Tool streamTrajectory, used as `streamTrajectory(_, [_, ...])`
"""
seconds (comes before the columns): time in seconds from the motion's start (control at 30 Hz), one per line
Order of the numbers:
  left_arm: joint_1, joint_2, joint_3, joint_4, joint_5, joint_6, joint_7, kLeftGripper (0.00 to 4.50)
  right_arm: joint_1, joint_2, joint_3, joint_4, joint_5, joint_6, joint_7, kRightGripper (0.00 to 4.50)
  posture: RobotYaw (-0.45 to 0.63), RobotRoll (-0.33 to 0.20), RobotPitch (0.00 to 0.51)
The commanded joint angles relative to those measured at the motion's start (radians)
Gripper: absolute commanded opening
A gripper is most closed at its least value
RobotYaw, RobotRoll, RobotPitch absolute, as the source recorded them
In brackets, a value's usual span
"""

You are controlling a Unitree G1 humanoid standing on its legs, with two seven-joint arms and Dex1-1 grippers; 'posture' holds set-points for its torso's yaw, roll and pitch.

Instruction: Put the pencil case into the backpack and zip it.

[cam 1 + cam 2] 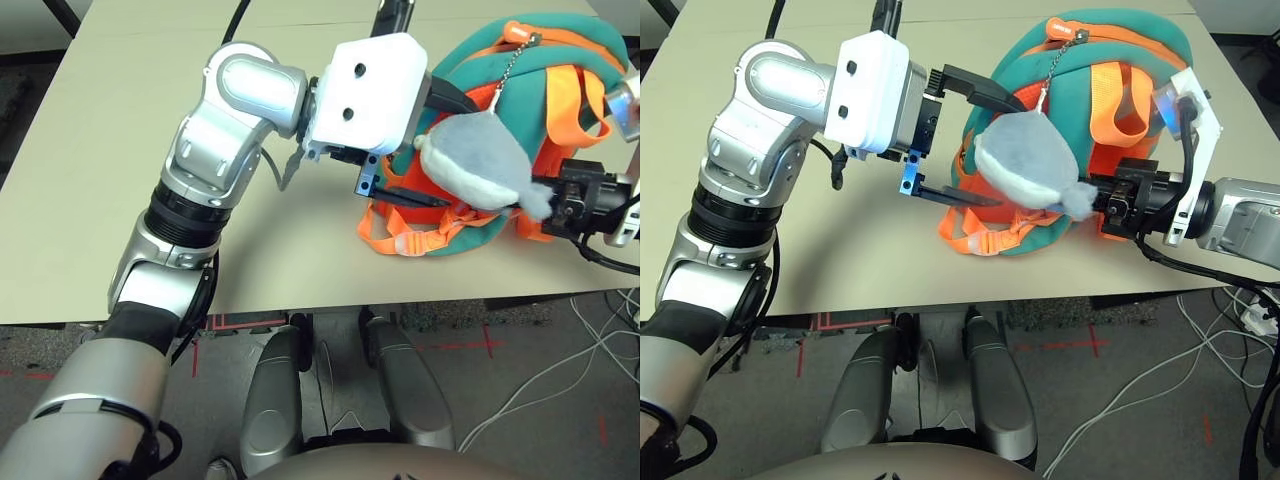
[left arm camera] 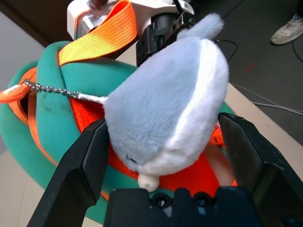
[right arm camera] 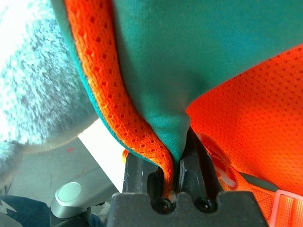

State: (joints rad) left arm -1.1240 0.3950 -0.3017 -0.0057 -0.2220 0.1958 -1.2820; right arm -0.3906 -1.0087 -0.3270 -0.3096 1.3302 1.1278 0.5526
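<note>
I've got the backpack on the table, right of centre, teal shell with orange panels and straps, lifted off the surface on its right side. Its near edge with an orange strap loop rests on the tabletop.

Right gripper is pinched together on a fold of the backpack's teal fabric and orange mesh edging at the bag's right side. Wrist cam shows the fabric squeezed between the two black fingers, no gap. That arm comes in from the right edge of the table.

Left gripper is spread wide, fingers well apart, pointing right toward the bag. The grey plush charm hangs on a bead chain from the top of the backpack and sits between the two open fingers. From the left wrist cam the charm's grey body with its white stripe lies in the gap. I can't tell for sure if either finger touches it; they look just beside it, not squeezing. One finger is on the far side of the charm, the other on the near side, well above the table.

Pencil case: I can't locate it from these cameras. Can't tell whether the zipper is open or closed from here either.
</note>
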Motion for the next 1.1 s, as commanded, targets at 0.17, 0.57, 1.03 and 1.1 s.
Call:
streamTrajectory(0.17, [-0.004,-0.009,-0.010,0.025,0.021,-0.013,0.025,2.42,0.001,0.004,0.011,-0.010,-0.013,0.018,0.005,0.09,-0.07,0.000,0.292])
streamTrajectory(0.57, [0.008,0.099,0.164,-0.006,-0.109,0.324,0.127,0.42,0.012,0.019,0.016,-0.006,-0.037,0.019,0.013,0.09,-0.05,0.000,0.296])
streamTrajectory(1.03, [0.424,0.296,0.229,-0.226,-0.313,0.767,0.206,0.42,0.026,0.033,0.015,-0.009,-0.052,0.029,0.018,0.09,-0.05,0.000,0.310])
streamTrajectory(1.1, [0.481,0.297,0.192,-0.230,-0.298,0.758,0.216,0.42,0.027,0.034,0.015,-0.009,-0.054,0.030,0.018,0.09,-0.05,0.000,0.310])
